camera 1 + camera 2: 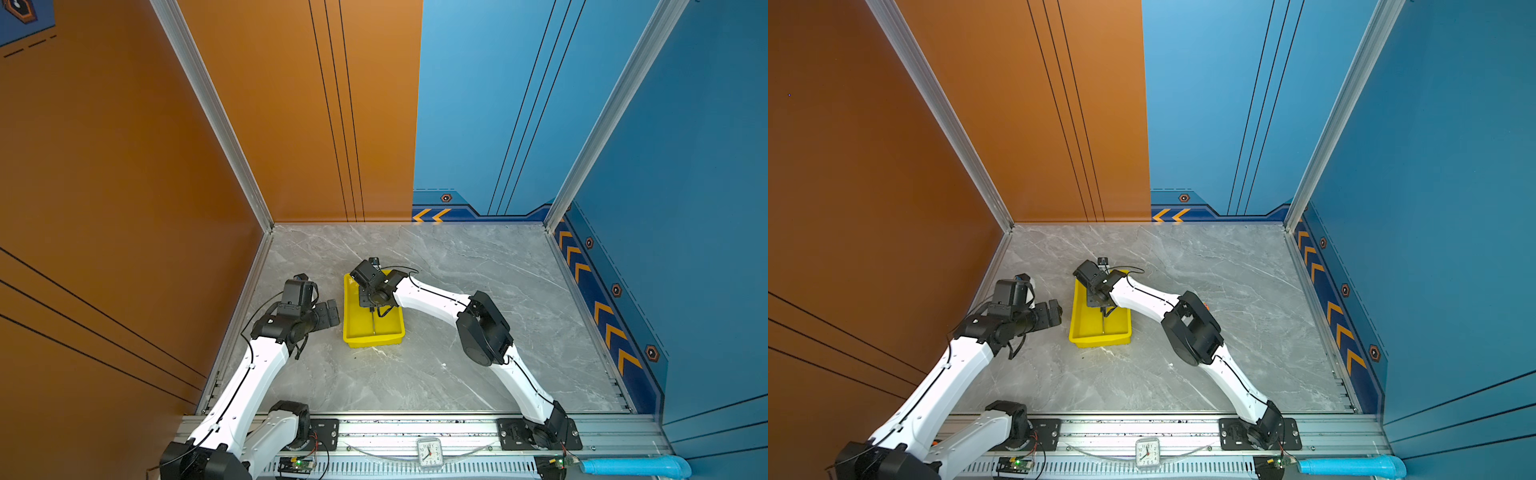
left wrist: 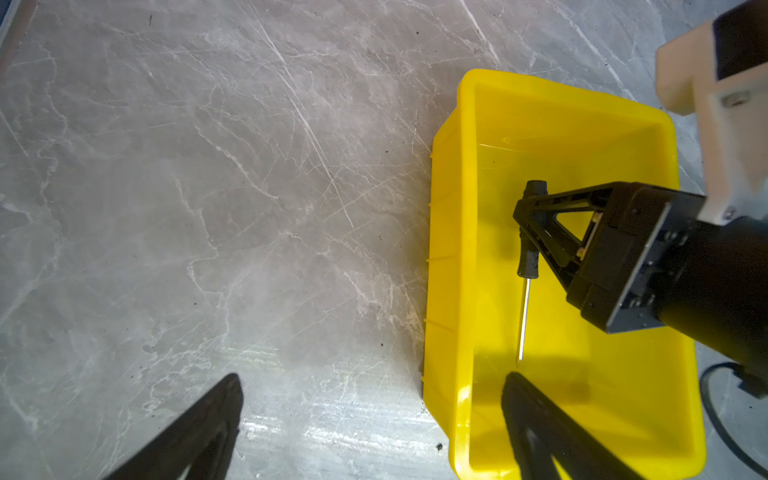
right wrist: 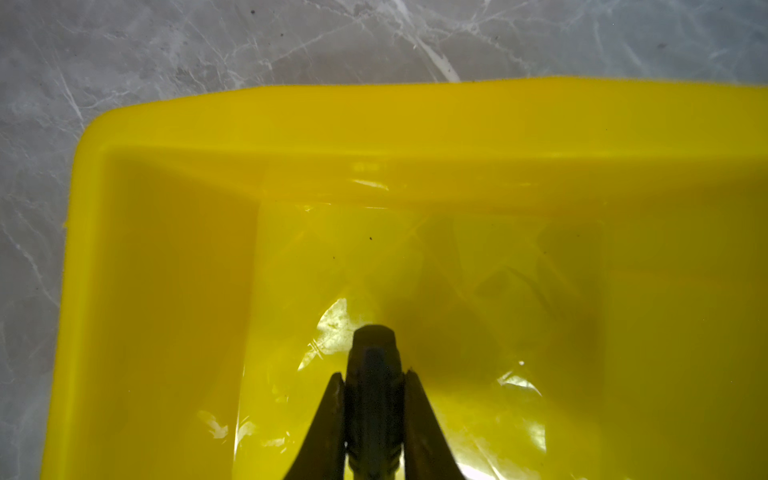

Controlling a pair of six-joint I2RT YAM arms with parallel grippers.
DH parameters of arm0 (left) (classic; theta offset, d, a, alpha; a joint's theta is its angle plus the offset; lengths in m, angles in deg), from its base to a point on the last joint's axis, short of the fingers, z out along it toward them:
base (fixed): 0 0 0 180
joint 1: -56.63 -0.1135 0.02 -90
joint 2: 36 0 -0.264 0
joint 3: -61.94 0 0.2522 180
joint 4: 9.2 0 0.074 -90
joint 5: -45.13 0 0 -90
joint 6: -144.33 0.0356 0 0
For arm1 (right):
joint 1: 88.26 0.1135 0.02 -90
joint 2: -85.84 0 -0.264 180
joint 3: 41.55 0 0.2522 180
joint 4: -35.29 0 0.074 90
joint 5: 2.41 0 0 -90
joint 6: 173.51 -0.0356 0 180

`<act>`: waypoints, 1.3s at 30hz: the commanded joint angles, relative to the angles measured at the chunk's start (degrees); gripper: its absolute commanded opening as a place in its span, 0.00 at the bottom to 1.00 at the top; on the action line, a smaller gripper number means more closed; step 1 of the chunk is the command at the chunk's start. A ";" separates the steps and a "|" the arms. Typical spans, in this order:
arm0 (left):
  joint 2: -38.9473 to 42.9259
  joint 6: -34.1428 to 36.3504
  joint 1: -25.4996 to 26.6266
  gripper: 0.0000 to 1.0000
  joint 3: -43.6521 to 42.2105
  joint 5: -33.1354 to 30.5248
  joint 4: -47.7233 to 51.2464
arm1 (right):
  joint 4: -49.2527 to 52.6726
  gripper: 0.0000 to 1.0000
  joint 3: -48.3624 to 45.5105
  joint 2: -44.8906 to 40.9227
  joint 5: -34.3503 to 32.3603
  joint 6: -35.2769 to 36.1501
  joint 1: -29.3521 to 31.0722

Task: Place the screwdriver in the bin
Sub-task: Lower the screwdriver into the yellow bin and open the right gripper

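The grey marble tabletop (image 1: 457, 257) carries one object, the yellow bin (image 1: 372, 340), which sits left of centre with its long side running near to far. The right arm reaches across from the right, and its claw (image 2: 530, 224) hangs over the far half of the bin. The left claw (image 1: 330, 312) hovers just left of the bin, spread and holding nothing.

The right claw is pinched on the black handle of the screwdriver (image 2: 528, 268), about halfway along it. The screwdriver is inside the bin's outline, its thin silver shaft pointing at the near wall. I cannot tell whether the tip touches the floor.

The tool looks light and stiff. Its shaft is probably too slim and smooth to grip well, so the thicker handle is the sound place to hold it. From this low height it should drop without harm, though it may roll.
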 commanded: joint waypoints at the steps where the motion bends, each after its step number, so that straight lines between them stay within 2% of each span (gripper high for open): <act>1: -0.74 1.18 -0.43 0.98 -0.59 -0.62 -0.39 | 0.06 0.00 2.12 1.04 -1.75 -1.03 -0.04; 21: 0.04 1.39 -0.46 0.98 -1.36 -0.70 -1.07 | 0.50 0.04 1.51 2.42 -3.46 -2.31 0.17; 39: -0.22 1.27 -0.35 0.98 -1.80 -0.61 -1.58 | 0.53 0.14 0.89 3.30 -4.54 -2.65 0.50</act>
